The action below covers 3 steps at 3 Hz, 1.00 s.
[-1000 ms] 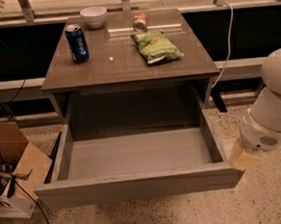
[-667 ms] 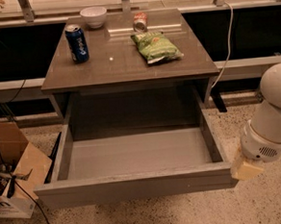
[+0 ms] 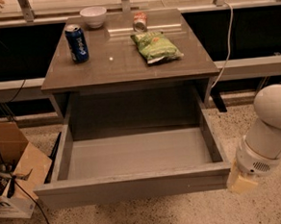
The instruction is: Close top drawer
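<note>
Hovering just beside the top drawer (image 3: 136,186) front's right end: gripper (image 3: 243,182) (cannot tell if open); front spans left-right, closing push goes rearward.

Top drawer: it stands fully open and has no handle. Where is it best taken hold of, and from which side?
The top drawer has a flat front with no handle, so probably pinch the front panel's top rim from above, near the middle. The gripper sits by its right front corner.
</note>
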### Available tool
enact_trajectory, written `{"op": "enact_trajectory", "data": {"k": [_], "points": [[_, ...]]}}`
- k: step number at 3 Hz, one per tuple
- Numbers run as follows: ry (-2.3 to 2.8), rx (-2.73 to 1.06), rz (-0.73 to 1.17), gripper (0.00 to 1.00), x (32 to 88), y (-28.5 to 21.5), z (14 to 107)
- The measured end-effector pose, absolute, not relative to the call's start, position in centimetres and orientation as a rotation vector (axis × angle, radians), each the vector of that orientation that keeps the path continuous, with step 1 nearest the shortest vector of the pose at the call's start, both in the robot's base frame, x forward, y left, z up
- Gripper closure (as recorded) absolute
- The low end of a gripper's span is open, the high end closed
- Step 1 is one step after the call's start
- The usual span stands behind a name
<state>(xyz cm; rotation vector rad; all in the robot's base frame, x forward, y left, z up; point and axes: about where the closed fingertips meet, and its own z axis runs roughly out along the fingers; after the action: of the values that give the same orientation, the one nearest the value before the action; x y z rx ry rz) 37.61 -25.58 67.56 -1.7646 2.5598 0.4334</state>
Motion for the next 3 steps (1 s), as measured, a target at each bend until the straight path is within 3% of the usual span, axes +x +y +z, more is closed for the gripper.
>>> {"op": "enact_trajectory", "data": {"k": [3], "points": [[2.368,-1.792,0.442,1.00,43.6,-22.7,65.4]]}}
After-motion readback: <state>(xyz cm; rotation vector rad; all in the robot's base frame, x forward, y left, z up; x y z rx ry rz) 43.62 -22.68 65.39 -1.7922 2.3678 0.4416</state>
